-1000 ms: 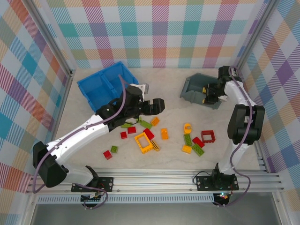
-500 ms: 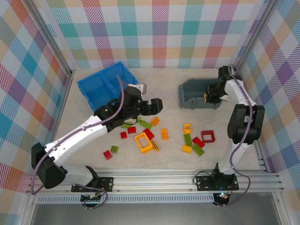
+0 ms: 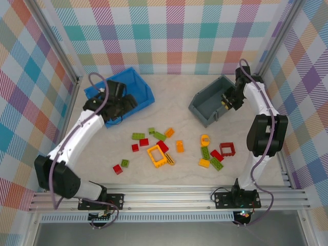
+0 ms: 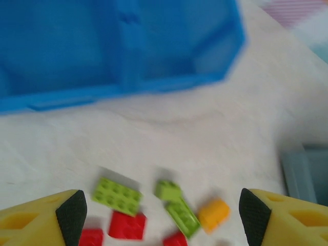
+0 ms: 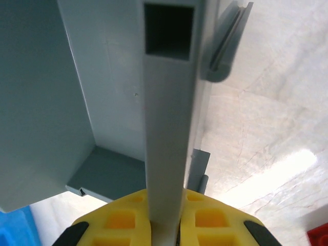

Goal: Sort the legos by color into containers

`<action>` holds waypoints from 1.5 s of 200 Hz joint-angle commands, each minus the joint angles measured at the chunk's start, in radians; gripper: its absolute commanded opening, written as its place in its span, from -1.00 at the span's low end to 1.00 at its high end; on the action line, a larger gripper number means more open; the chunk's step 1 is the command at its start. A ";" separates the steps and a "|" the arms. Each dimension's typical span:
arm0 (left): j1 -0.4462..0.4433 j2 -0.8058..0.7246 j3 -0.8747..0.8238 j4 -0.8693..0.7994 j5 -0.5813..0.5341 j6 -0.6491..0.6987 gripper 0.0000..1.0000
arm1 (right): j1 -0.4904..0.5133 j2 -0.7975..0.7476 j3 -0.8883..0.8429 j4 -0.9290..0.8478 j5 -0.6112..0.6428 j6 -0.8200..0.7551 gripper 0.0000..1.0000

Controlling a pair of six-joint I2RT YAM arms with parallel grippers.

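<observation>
Squarely on the grey bin [image 5: 77, 102] wall, right gripper [image 5: 164, 218] clamped; left gripper [image 4: 163, 212] spread above legos [image 4: 117, 195] beside blue bin [image 4: 154, 84]

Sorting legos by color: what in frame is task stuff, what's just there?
Job: legos; blue bin; grey bin; right tool, shut on the grey bin's wall; left tool, open.
Just there: plaid walls; aluminium rail.
</observation>
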 commanded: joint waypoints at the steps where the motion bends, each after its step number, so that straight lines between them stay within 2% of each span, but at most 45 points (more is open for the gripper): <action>1: 0.088 0.136 0.114 -0.062 0.045 0.013 0.58 | 0.018 0.036 0.078 -0.050 -0.004 -0.206 -1.00; 26: 0.159 0.359 0.296 -0.113 0.077 0.069 0.56 | 0.031 0.078 0.129 -0.095 -0.007 -0.270 -1.00; 53: 0.179 0.544 0.482 -0.164 0.069 0.143 0.54 | 0.040 0.104 0.149 -0.118 0.004 -0.310 -1.00; 100: 0.199 0.746 0.707 -0.255 0.024 0.236 0.25 | 0.053 0.106 0.159 -0.120 0.015 -0.345 -1.00; 129: 0.199 0.807 0.749 -0.269 0.039 0.313 -0.18 | 0.069 0.121 0.180 -0.141 0.038 -0.379 -1.00; 145: 0.196 0.806 0.740 -0.260 0.060 0.363 -0.51 | 0.072 0.126 0.182 -0.143 0.046 -0.401 -1.00; 185: 0.142 0.723 0.661 -0.213 0.165 0.510 -1.00 | 0.072 0.149 0.223 -0.167 0.050 -0.486 -1.00; 224: 0.042 0.649 0.575 -0.174 0.288 0.598 -1.00 | 0.075 0.172 0.253 -0.178 0.005 -0.562 -1.00; 247: -0.015 0.654 0.572 -0.190 0.293 0.646 -1.00 | 0.076 0.197 0.289 -0.195 0.003 -0.595 -1.00; 267: -0.044 0.671 0.589 -0.230 0.223 0.673 -1.00 | 0.076 0.230 0.336 -0.227 0.032 -0.600 -1.00; 289: -0.039 0.618 0.569 -0.213 0.132 0.624 -1.00 | 0.075 0.238 0.350 -0.230 0.030 -0.605 -1.00; 294: -0.034 0.591 0.554 -0.189 0.129 0.603 -0.82 | 0.076 0.235 0.347 -0.226 0.033 -0.606 -1.00; 300: -0.027 0.562 0.539 -0.164 0.131 0.569 -0.47 | 0.076 0.231 0.345 -0.224 0.035 -0.606 -1.00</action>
